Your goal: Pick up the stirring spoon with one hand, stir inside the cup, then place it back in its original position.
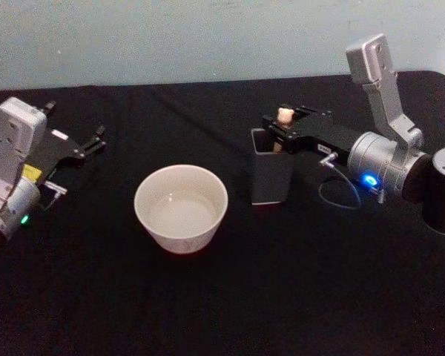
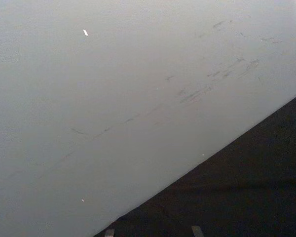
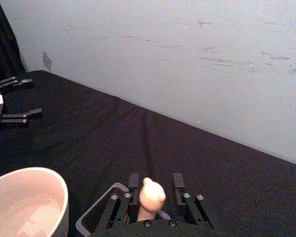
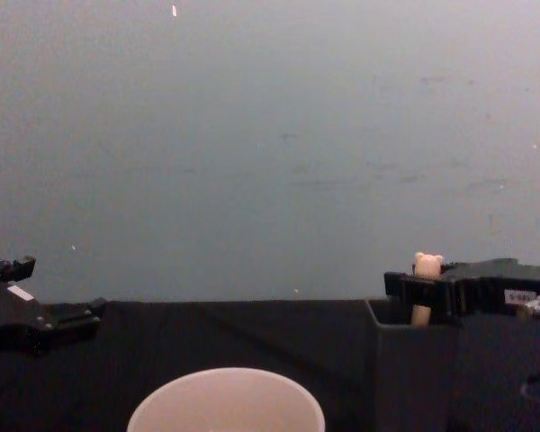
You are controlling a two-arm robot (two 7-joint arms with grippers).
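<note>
Two claws show. The right claw (image 3: 156,178) hangs over the dark grey holder (image 1: 273,178), jaws apart either side of the stirring spoon (image 3: 152,196), which stands upright in it. The cup (image 1: 179,241) sits nearby on the surface (image 1: 208,311). The left claw (image 1: 101,138) rests spread, well apart.

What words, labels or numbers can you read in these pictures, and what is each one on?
Nothing is legible.
Small white label on the right tool: too small to read.
White tag on the left tool: too blurred to read.
Yellow sticker behind that tool: unreadable.
</note>
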